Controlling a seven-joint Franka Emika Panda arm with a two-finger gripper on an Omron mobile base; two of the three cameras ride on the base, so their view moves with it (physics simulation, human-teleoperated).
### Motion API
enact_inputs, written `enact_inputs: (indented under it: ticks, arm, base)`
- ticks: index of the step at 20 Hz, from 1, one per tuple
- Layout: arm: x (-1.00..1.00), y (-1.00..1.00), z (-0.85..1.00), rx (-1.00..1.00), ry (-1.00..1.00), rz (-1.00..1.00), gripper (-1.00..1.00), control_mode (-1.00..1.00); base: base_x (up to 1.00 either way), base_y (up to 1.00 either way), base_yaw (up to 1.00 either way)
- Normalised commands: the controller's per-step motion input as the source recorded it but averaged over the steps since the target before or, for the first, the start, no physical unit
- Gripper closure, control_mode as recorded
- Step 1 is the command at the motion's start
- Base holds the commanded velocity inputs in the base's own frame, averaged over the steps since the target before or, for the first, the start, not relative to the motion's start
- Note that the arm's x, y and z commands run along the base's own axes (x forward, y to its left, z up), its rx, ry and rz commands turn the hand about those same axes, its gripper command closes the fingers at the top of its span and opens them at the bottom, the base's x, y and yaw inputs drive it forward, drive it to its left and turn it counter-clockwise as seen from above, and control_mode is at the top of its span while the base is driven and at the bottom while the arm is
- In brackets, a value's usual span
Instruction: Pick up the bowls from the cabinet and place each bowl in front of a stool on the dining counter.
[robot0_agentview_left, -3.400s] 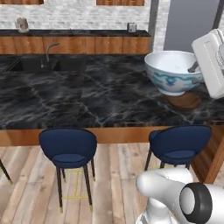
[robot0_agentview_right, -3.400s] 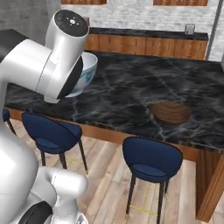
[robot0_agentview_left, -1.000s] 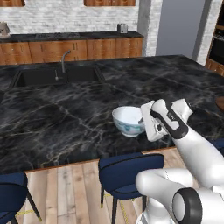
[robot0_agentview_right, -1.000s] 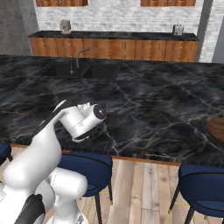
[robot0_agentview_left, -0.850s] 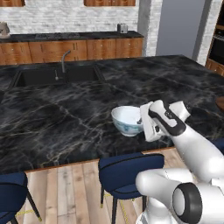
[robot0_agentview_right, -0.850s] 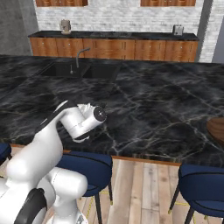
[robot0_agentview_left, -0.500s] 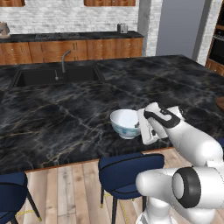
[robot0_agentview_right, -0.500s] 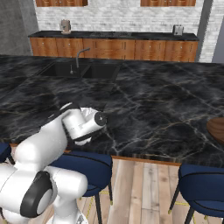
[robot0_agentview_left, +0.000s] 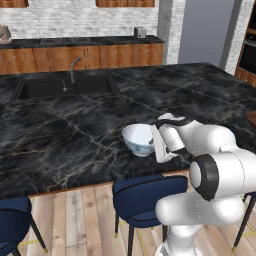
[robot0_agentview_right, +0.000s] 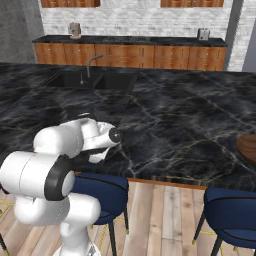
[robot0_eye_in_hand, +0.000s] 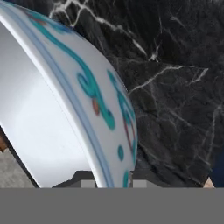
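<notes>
Gripper clenched on white bowl rim, low over dining counter above stool. Seat flat before release.

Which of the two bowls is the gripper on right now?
The white porcelain bowl with the blue pattern: the gripper grips its rim near the dining counter edge. The dark brown wooden bowl sits apart at the counter's far right.

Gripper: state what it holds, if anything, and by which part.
The gripper holds the white porcelain bowl with blue pattern by its rim, one finger inside the wall and one outside, over the dining counter.
</notes>
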Motion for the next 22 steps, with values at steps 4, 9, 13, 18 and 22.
enact_inputs:
  ticks: [4,9,13,18,22]
  arm:
    - [0.44,0.0,-0.29,0.0,0.0,0.0,1.0,-1.0]
    - [0.2,0.02,-0.2,0.0,0.03,0.0,1.0,-1.0]
    - [0.0,0.0,0.0,0.0,0.01,0.0,-1.0,-1.0]
    - [-0.31,-0.02,0.41,0.0,0.0,0.0,-1.0,-1.0]
    - [-0.55,-0.14,1.0,0.0,-0.01,-0.02,-1.0,-1.0]
  base:
    - [0.0,0.0,0.0]
    - [0.0,0.0,0.0]
    - [0.0,0.0,0.0]
    - [0.0,0.0,0.0]
    - [0.0,0.0,0.0]
